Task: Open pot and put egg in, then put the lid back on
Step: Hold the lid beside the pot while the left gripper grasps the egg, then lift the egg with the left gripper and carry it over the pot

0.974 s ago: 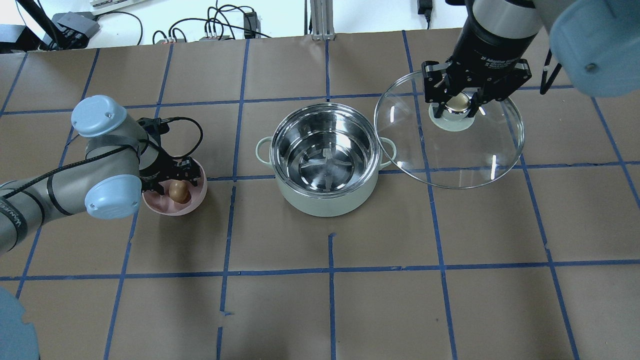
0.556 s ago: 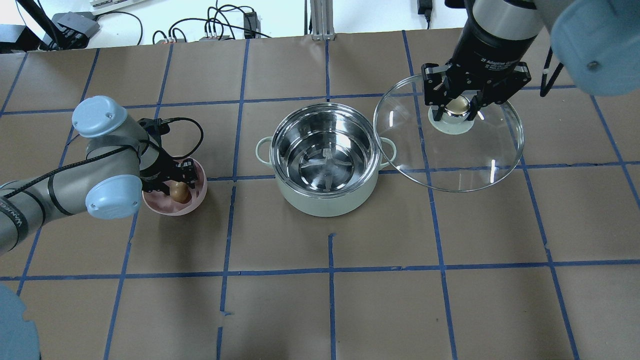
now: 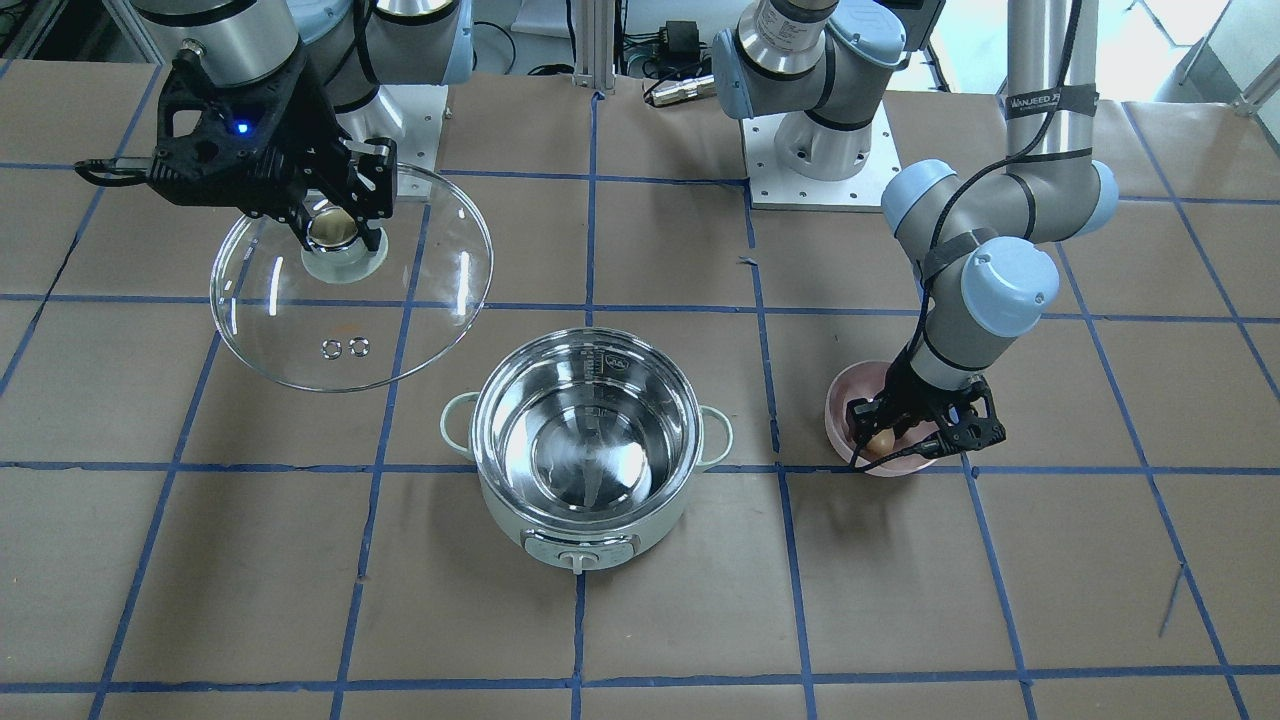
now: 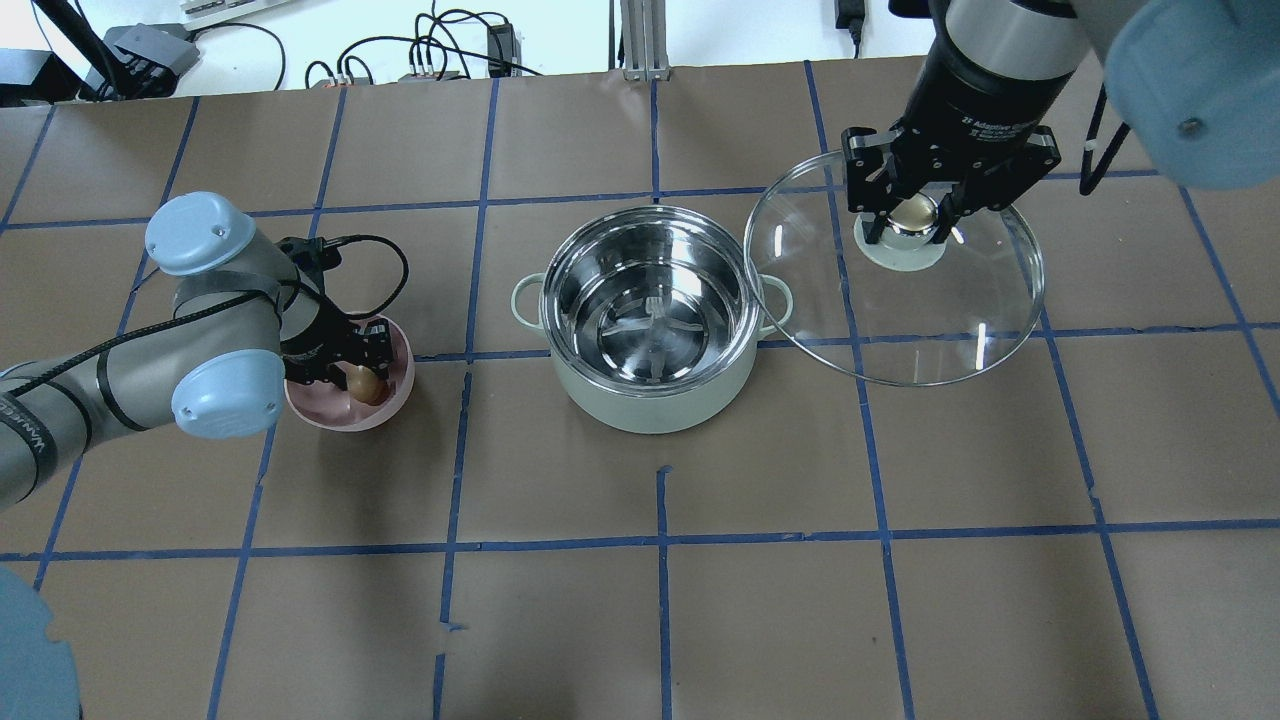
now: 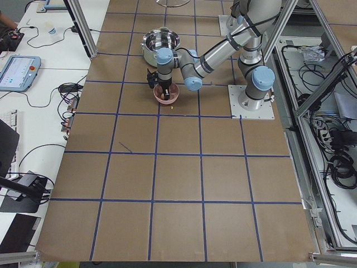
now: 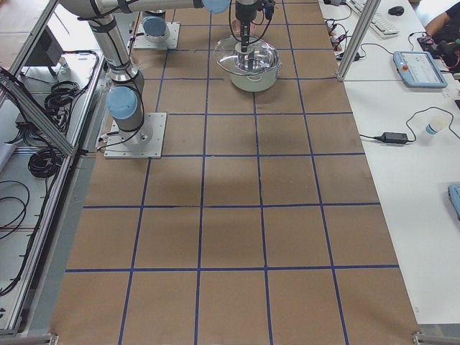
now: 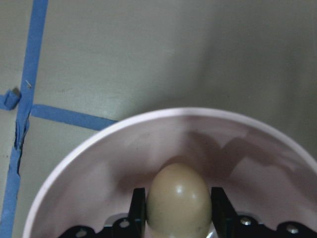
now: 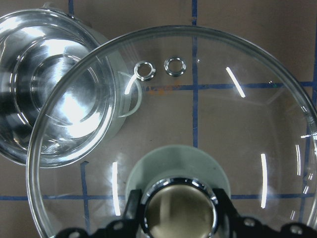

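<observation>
Glossy steel pot [image 4: 650, 310], clear glass lid [image 4: 940, 310]

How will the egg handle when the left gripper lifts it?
Smooth, rounded egg may slip in the left gripper. Shell probably cracks if squeezed hard. Released, it would likely roll in the curved pink bowl.

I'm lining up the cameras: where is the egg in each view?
Front-facing: egg right of centre, in pink bowl.
Overhead: egg at left.
Exterior left: too small to tell.
Exterior right: not visible.
Left wrist: egg bottom centre.
Right wrist: not in it.
Shared landmark: the pink bowl around it.
</observation>
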Available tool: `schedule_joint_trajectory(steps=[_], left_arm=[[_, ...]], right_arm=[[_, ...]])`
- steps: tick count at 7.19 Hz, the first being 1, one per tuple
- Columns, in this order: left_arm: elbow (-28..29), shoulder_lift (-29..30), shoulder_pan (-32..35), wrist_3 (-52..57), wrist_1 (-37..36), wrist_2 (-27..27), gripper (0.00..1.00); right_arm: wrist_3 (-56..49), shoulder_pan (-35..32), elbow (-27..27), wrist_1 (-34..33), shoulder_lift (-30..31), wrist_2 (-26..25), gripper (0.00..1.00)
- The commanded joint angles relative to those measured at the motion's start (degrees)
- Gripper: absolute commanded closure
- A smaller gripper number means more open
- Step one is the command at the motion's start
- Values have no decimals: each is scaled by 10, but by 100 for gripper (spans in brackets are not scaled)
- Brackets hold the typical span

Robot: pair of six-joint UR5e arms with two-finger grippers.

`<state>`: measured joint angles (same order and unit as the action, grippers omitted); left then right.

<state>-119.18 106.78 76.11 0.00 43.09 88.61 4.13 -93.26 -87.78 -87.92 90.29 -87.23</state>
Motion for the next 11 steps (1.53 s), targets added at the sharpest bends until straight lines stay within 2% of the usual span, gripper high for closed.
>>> schedule_joint_trajectory(steps=[1,2,3,7,9,11], left_arm=[[2,-3,0,-2,2,1,92],[12,-14,2,-3,5,1,92],[44,-19,10,-9,42,2,92],[195,-51,118,-60,193,2,93],[227,-40,186,-120,183,0,93],[228,-13,234,-179,113,-14,93]], right_arm=[[0,0,0,1,0,0,97],[0,0,0,3,0,0,97],[0,0,0,4,0,0,97],[0,-1,-1,5,1,0,97],[1,-1,-1,5,1,0,97],[1,-1,-1,5,1,0,97]])
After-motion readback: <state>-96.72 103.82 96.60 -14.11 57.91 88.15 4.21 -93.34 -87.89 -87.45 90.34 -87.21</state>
